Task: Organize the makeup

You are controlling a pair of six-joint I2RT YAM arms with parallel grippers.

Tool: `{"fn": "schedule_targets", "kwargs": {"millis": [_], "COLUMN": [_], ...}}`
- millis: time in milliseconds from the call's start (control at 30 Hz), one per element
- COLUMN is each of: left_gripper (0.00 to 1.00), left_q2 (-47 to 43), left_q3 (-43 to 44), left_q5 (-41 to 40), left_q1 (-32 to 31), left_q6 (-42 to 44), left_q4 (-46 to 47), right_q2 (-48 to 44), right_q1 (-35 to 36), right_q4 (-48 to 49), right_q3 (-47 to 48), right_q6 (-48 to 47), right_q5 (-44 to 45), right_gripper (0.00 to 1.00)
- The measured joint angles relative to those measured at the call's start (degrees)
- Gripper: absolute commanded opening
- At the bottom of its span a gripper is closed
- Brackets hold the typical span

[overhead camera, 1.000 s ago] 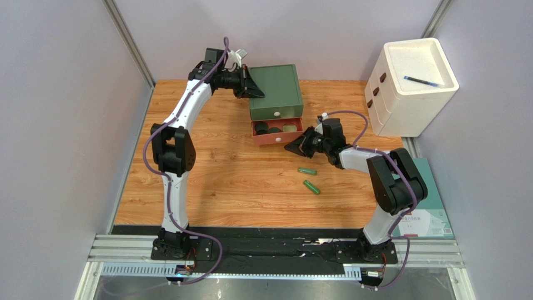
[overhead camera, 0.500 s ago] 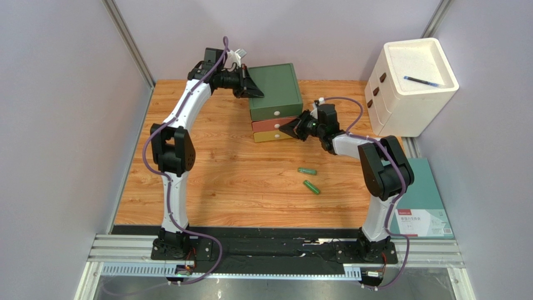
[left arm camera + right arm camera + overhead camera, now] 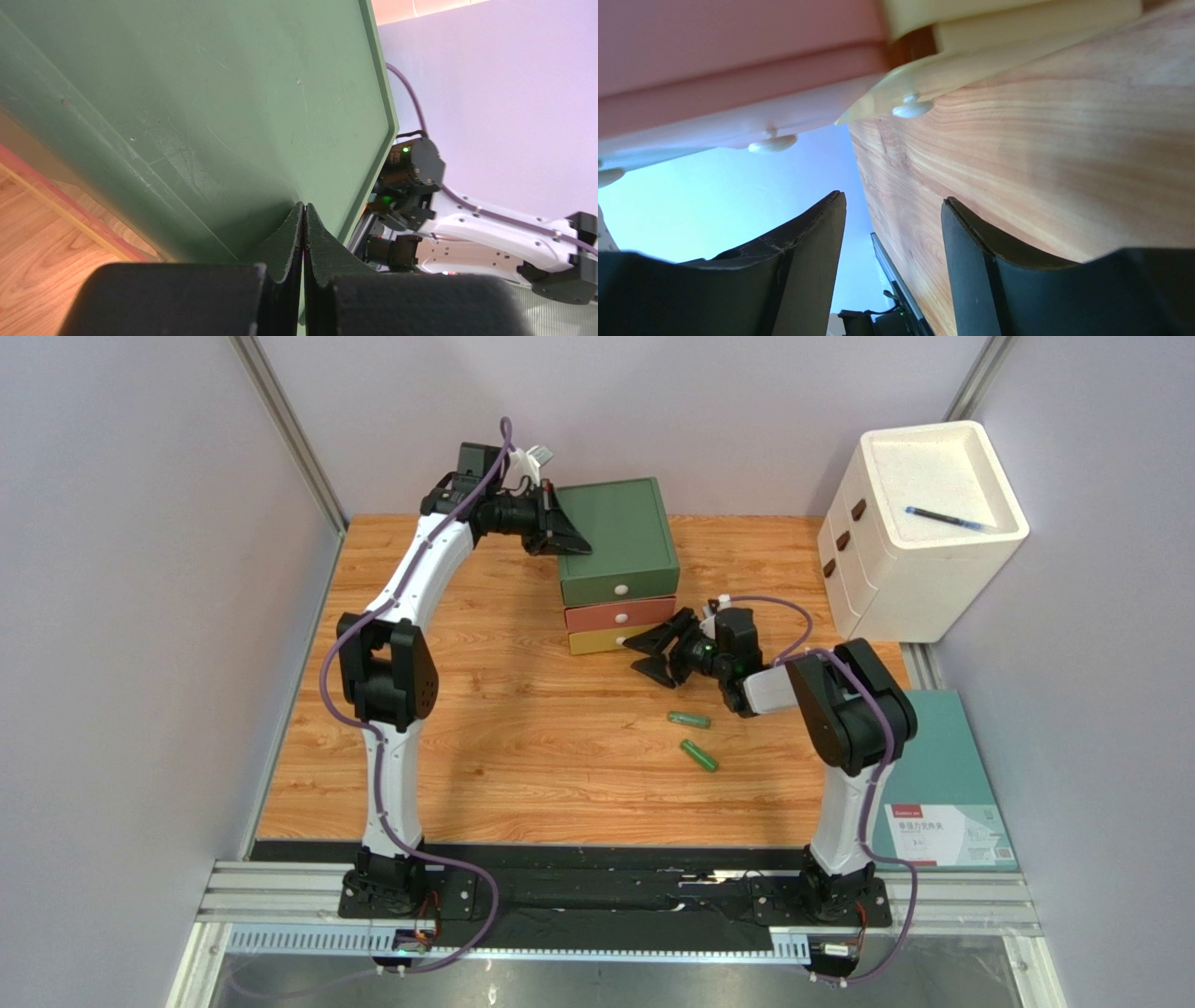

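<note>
The left tool (image 3: 575, 546) is seen closed, its fingertips (image 3: 304, 217) pressed together on the green top of the drawer box (image 3: 624, 525), whose drawers are all shut. Just before the drawer fronts, the right tool (image 3: 650, 655) is held with jaws parted and nothing between them. One green tube (image 3: 687, 718) and a second green tube (image 3: 699, 755) are left lying on the counter (image 3: 491, 742), near each other. A blue pen (image 3: 950, 515) is seen on the white cabinet (image 3: 919, 574).
</note>
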Motion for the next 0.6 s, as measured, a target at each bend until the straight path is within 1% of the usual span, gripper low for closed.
{"fn": "schedule_targets", "kwargs": {"millis": [233,333,433,600], "left_gripper": [0.0,0.0,0.0,0.0], "left_q2": [0.0,0.0,0.0,-0.1], "left_q3": [0.0,0.0,-0.1,-0.4], "left_q5": [0.0,0.0,0.0,0.1], "left_q1": [0.0,0.0,0.0,0.0], "left_q6": [0.1,0.2,0.2,0.2], "left_q4": [0.0,0.0,0.0,0.2], "right_q2": [13.2,16.5,18.3,19.8], "right_q1": [0.0,0.0,0.0,0.1], "right_q4": [19.2,26.8,31.1,35.8], "right_q3": [-0.1,0.5,0.5,0.0], "right_q6": [7.0,9.4,10.9,12.7], "right_q5": [-1.5,-1.7,-1.6,-0.5], "right_gripper": [0.54,0.54,0.53,0.51]}}
